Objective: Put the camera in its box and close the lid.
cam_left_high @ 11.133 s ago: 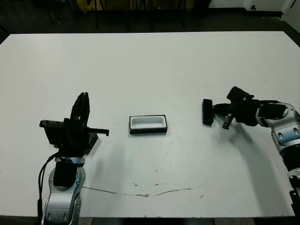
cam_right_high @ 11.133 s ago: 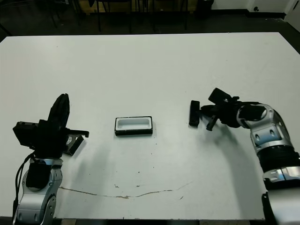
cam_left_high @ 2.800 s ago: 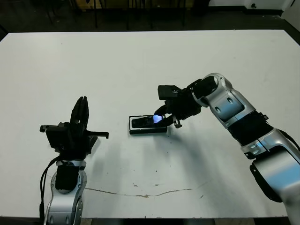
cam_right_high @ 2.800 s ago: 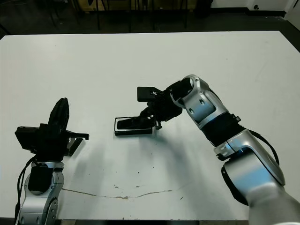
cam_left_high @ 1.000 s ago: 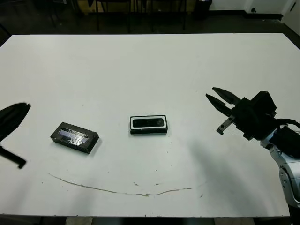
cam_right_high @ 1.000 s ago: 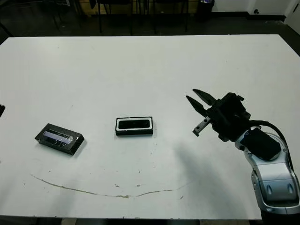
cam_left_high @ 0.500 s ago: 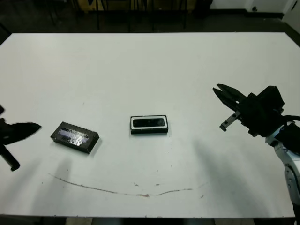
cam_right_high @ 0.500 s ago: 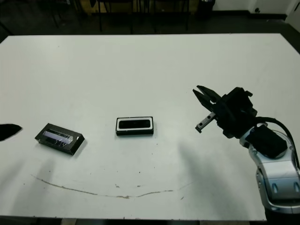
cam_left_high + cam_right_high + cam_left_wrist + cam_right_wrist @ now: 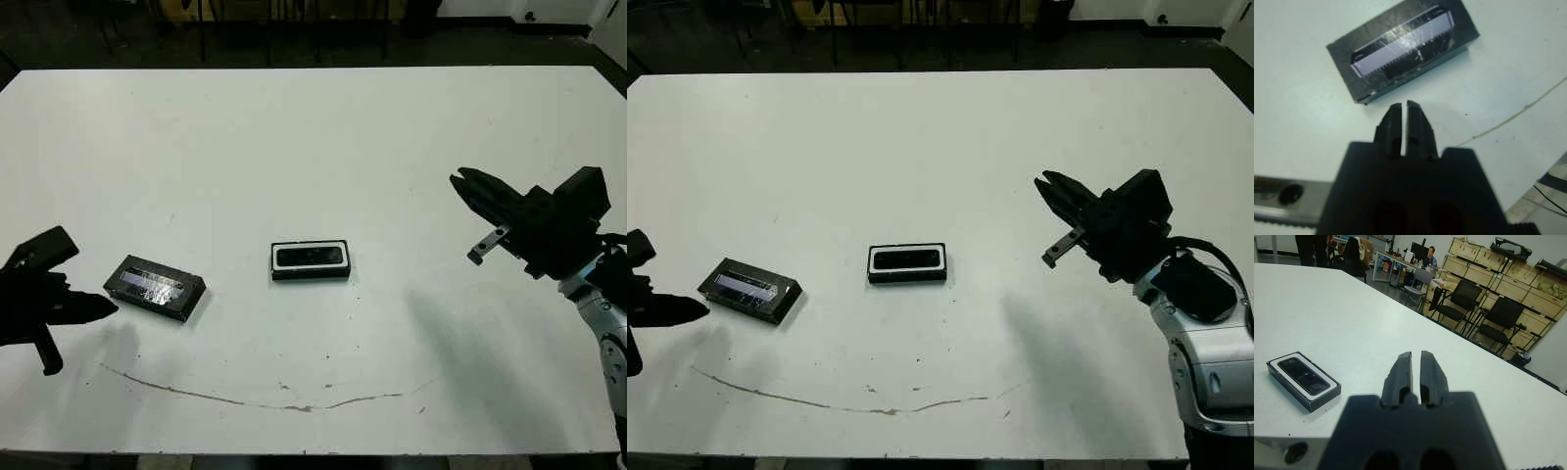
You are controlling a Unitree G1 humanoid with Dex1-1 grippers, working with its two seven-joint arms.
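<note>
The white table [image 9: 323,127] carries only three small items, all in its nearer half, and the far half is bare. Compared with half a second ago, the left gripper [image 9: 98,307] has come in from the table's left edge and now sits low, just beside the lid [image 9: 155,287], with its tip aimed at the lid's near long side; the left wrist view shows its two fingers [image 9: 1393,125] drawn together with only a narrow slit between them, clamped on nothing, and not touching the lid. Over the same interval the right gripper [image 9: 1051,188] has drawn a little further toward the table's right side and hangs raised, well apart from the box [image 9: 311,260]; its fingers [image 9: 1402,374] are likewise together and empty. The camera [image 9: 907,259] lies flat inside the box, seated within the white rim, so the first half of the task appears complete and the step in hand is judged to be collecting the lid. The lid lies label-up, skewed to the table edges, left of the box with clear surface between them. Open room: the strip between lid and box is unobstructed for a carry, and the right arm is clear of that path. Constraint: the left gripper works near the table's left and near edges, and its fingers must part before a grasp on the lid is possible.
</note>
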